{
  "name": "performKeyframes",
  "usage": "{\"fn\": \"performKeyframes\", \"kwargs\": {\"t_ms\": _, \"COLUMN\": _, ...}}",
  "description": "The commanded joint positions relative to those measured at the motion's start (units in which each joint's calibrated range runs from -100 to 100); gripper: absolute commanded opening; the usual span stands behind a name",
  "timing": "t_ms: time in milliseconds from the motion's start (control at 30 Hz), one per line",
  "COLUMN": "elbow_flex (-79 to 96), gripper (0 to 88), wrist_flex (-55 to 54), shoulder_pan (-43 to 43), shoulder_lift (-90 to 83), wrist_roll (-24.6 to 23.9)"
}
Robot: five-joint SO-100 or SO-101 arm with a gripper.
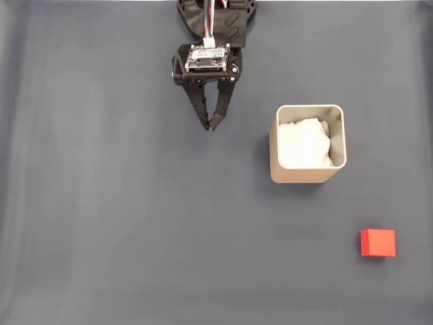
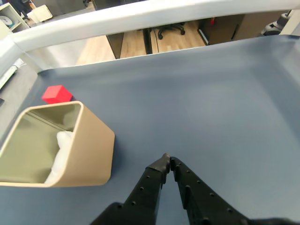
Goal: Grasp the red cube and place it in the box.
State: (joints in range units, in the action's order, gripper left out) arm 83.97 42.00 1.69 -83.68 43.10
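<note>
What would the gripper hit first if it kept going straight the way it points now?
Probably the bare dark grey table mat: the gripper, jaws shut, points past the beige square box, though depth is unclear.

I see a dark blue-grey mat (image 1: 101,203) covering the whole table in the fixed view, w/ some soft folds on its left part. In the wrist view the mat (image 2: 211,93) ends at a pale grey rail (image 2: 140,18). Behind it I see a wooden floor (image 2: 136,44), the base of an office chair (image 2: 171,30) and a beige item (image 2: 40,13) top left, too small to tell.
</note>
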Motion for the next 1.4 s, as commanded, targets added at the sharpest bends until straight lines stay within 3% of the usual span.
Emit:
{"fn": "performKeyframes", "kwargs": {"t_ms": 0, "elbow_flex": -10.0, "gripper": 0.2, "wrist_flex": -0.7, "shoulder_pan": -0.9, "shoulder_lift": 4.9, "wrist_roll": -0.7}}
{"fn": "performKeyframes", "kwargs": {"t_ms": 333, "elbow_flex": -34.4, "gripper": 0.2, "wrist_flex": 2.9, "shoulder_pan": -8.8, "shoulder_lift": 20.5, "wrist_roll": 0.6}}
{"fn": "performKeyframes", "kwargs": {"t_ms": 867, "elbow_flex": -46.3, "gripper": 0.2, "wrist_flex": 9.0, "shoulder_pan": -22.4, "shoulder_lift": 27.1, "wrist_roll": 3.4}}
{"fn": "performKeyframes", "kwargs": {"t_ms": 1367, "elbow_flex": -56.7, "gripper": 0.2, "wrist_flex": 9.0, "shoulder_pan": -28.4, "shoulder_lift": 42.1, "wrist_roll": 4.4}}
